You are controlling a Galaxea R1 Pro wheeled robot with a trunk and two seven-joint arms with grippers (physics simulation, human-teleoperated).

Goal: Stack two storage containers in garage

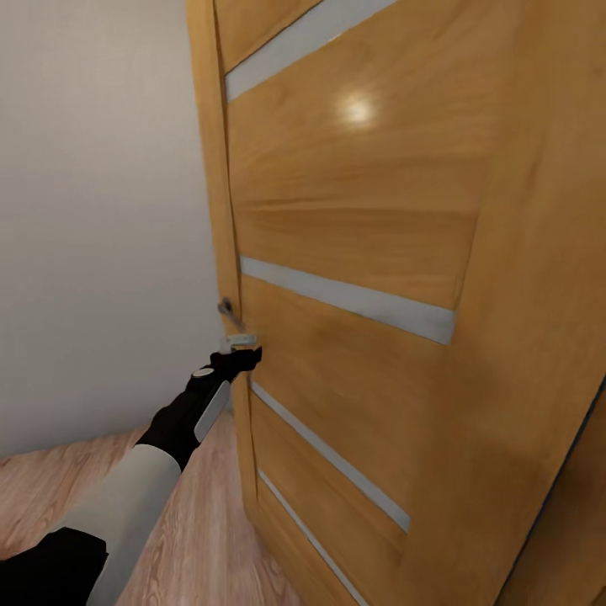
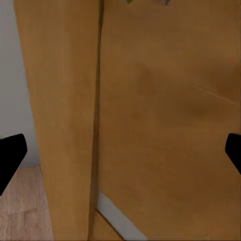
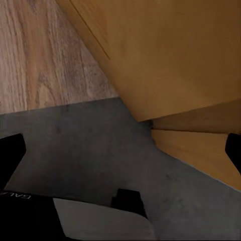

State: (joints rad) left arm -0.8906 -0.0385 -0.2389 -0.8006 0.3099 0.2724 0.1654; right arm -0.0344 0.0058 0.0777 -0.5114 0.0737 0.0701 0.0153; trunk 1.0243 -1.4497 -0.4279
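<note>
Left arm outstretched, left hand at wooden door edge below handle, fingers spread wide, holding nothing.

The door runs off the head view's top, right and bottom edges. At its handle, the left gripper is too small to read its jaws. Beside the door in the left wrist view, only dark fingertips enter, cut by the edges.
</note>
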